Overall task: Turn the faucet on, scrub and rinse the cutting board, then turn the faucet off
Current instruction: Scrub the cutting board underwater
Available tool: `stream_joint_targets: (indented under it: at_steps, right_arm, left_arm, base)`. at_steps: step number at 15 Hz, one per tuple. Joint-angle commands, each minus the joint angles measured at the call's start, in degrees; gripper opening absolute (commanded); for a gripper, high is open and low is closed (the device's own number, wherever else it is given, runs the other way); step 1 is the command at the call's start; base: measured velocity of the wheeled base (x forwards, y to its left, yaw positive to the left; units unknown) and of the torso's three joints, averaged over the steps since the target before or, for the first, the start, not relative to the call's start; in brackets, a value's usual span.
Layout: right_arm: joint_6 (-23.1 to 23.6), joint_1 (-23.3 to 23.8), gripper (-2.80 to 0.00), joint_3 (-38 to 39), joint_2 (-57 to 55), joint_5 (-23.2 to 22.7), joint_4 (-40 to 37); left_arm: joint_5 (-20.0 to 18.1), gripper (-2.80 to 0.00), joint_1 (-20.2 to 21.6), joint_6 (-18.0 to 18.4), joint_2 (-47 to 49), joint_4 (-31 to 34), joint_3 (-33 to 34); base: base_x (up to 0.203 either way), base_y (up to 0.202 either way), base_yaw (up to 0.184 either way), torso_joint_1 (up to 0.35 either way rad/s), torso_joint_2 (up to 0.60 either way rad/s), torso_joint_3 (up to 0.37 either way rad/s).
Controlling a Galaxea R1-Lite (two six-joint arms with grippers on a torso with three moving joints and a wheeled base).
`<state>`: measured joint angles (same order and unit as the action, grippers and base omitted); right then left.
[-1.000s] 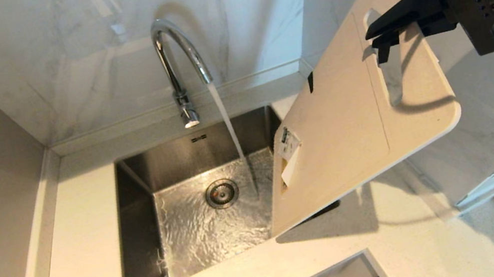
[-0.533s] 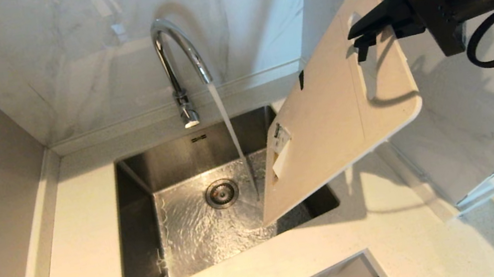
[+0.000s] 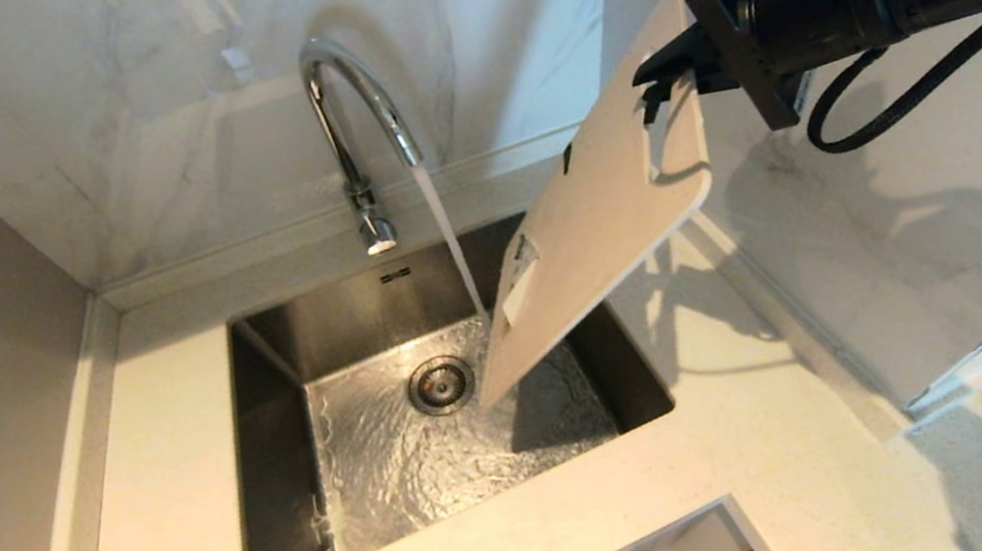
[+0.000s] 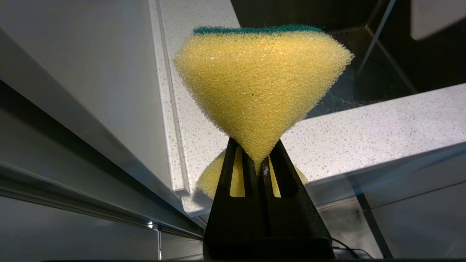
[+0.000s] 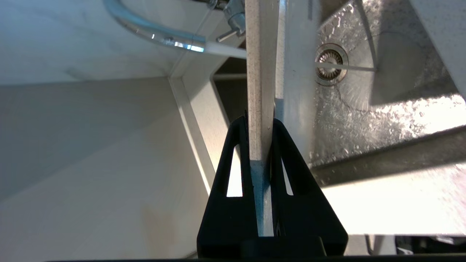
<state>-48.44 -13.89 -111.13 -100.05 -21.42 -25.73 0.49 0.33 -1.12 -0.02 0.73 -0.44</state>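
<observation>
Right grip: your right gripper (image 3: 654,80) is clamped on the cutting board (image 3: 589,228) at its handle end, the board's edge pinched between the jaws in the right wrist view.
Left grip: your left gripper (image 4: 256,165) is squeezed tight on a yellow sponge (image 4: 262,87), held low by the counter's front edge.
Board: it hangs steeply tilted over the sink (image 3: 263,356), its lower corner above the basin's right half, just beside the water stream (image 3: 448,232).
Faucet: the faucet (image 3: 354,128) is running at the sink's back edge.
Advice: ease the board's face under the stream and keep the tilt so water sheds into the basin.
Risk: a wet board may slip, so hold firm.
</observation>
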Motion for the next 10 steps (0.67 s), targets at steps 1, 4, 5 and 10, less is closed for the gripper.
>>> stream_joint_targets:
  at_steps: [1,4,5,10]
  right_arm:
    - [-0.97,0.47,-2.80,0.04,-4.12,-0.19,2.33]
    - [-1.21,0.84,-2.80,0.00,-7.62,-0.20,6.59]
    - [-1.21,0.94,-2.80,-0.04,-8.81,-0.24,7.95]
    - [-4.68,1.25,-2.80,-0.05,-12.67,-0.30,17.25]
  left_arm:
    - [0.03,-2.80,0.02,-0.03,0.02,-0.03,0.00]
    - [0.03,-2.80,0.02,-0.03,0.04,0.06,0.00]
    - [0.03,-2.80,0.02,-0.03,0.10,0.04,0.00]
    - [0.03,-2.80,0.02,-0.03,0.06,0.04,0.00]
  base:
    - [0.000,0.000,0.000,0.000,0.00,0.000]
    - [0.000,0.000,0.000,0.000,0.00,0.000]
    - [0.000,0.000,0.000,0.000,0.00,0.000]
    - [0.000,0.000,0.000,0.000,0.00,0.000]
